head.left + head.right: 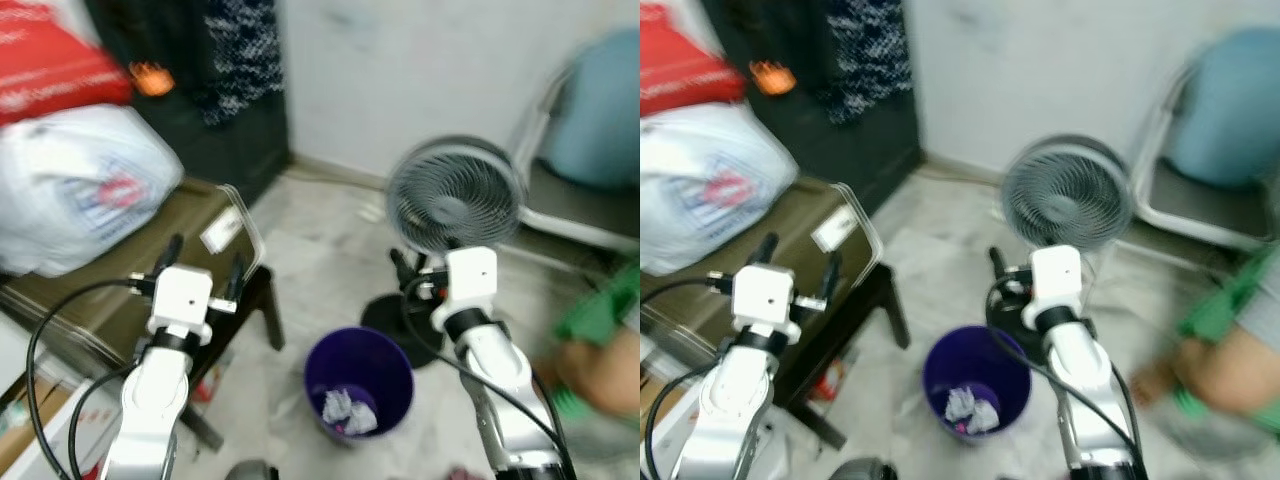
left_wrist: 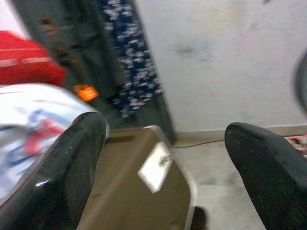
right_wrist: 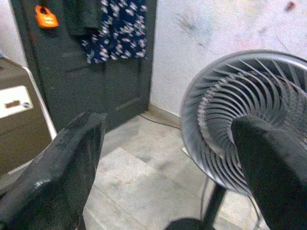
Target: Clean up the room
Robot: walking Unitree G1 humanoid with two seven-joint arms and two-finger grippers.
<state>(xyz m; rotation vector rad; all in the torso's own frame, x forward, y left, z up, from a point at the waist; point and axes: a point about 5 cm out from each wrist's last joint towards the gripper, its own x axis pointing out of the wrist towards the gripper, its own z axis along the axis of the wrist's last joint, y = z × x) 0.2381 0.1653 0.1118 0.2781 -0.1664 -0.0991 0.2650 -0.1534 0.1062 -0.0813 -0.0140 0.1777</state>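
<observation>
Bags, a white one [image 1: 80, 190] beneath a red one [image 1: 55, 60], sat on the brown surface [image 1: 150, 270] at its far left edge. The left pincer [image 1: 200, 268] hovered spread and empty. Crumpled paper [image 1: 348, 410] already lay in the purple bin [image 1: 358, 385] on the floor. The right pincer [image 3: 168, 158] was spread too, empty, facing the fan [image 1: 455, 195]. Tidying seemed barely begun.

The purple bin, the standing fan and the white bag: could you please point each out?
purple bin [image 1: 322, 368], left eye view, left rim.
standing fan [image 1: 455, 196], left eye view, grille centre.
white bag [image 1: 80, 185], left eye view, its front.
</observation>
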